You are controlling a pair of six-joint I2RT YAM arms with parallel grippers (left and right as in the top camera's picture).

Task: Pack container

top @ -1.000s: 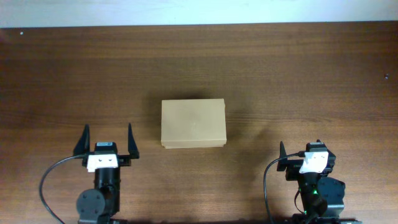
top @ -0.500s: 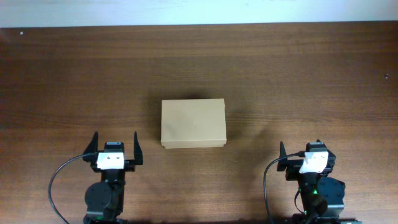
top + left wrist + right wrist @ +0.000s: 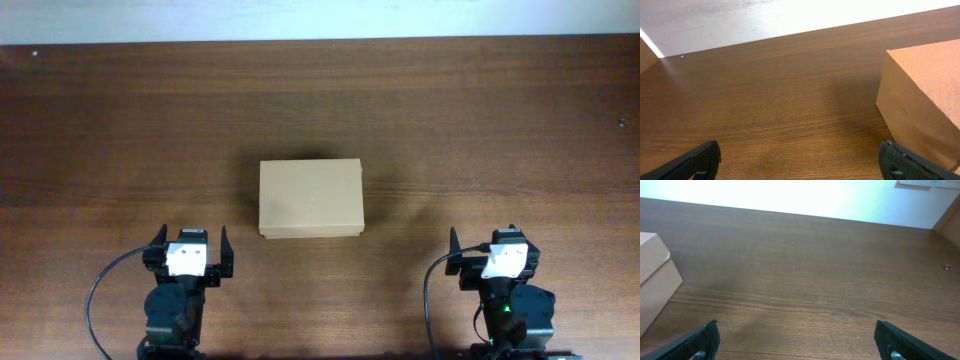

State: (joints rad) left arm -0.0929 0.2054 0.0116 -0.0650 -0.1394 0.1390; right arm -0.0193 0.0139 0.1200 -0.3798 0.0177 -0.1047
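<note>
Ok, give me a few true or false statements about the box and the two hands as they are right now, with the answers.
1. The box has its lid shut. True.
2. The left hand is gripping the box. False: it is open, holds nothing, and sits apart from the box, near its left front corner.
3. The right hand is open and holds nothing. True.
4. The box lies closer to the right hand than to the left hand. False: it sits near the middle of the table, and the left hand is the nearer one.
</note>
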